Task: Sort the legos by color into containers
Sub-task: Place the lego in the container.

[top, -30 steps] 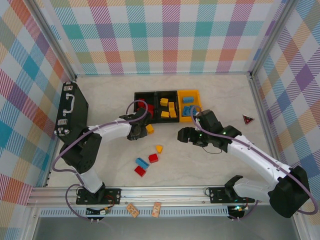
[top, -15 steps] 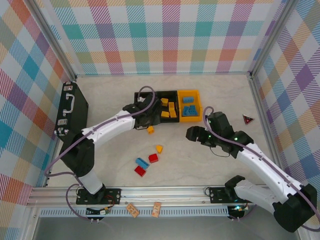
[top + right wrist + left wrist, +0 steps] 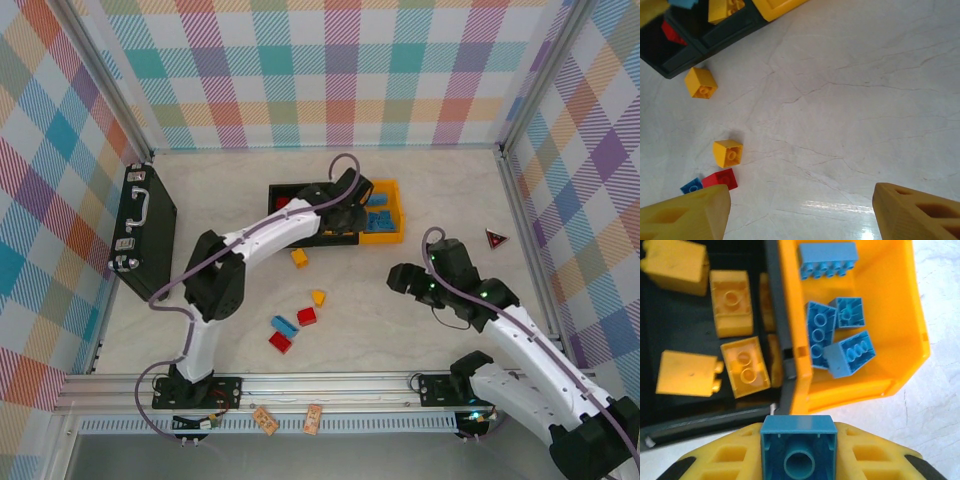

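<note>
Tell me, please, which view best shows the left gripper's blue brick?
Left wrist: the blue brick shows close up, clamped in the left gripper. From above the arm covers it; right wrist catches a sliver.

From my seat the table (image 3: 850, 100) reads as a smooth, pale, veined stone-look sheet, glossy where the light bounces off it; the blue brick (image 3: 798, 447) is smooth hard plastic with a soft sheen; the orange bin (image 3: 890, 295) is glossier plastic, the black bin (image 3: 682, 332) beside it duller; the fingers (image 3: 725, 462) of the left gripper (image 3: 798, 440) look like matt yellow plastic; I see bright metal clasps (image 3: 125, 243) on the black briefcase (image 3: 155, 225), and a brushed metal rail (image 3: 330, 388).
</note>
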Available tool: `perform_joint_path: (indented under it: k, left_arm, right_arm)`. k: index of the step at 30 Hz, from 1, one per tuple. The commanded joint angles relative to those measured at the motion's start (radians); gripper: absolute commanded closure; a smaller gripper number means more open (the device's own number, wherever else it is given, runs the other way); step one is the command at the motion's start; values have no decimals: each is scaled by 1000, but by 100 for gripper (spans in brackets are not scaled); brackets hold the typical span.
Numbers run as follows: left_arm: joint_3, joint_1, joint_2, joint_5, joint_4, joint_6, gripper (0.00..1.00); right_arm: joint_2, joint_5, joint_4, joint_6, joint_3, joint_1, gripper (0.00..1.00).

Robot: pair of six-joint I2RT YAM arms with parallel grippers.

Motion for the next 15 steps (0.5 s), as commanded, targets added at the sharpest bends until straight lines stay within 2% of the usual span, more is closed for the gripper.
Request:
perform_joint_path:
  k: [1, 11, 15]
  left_arm:
    - [142, -9, 84, 23, -76, 53, 70]
    - [581, -5, 380, 56, -196, 108, 68]
    - [626, -1, 424, 69, -178, 106, 66]
  right_arm:
    - [-29, 9, -22, 28, -24, -13, 25]
    - [-75, 10, -45, 35, -45, -42, 24]
    - [-88, 12, -55, 35, -49, -48, 24]
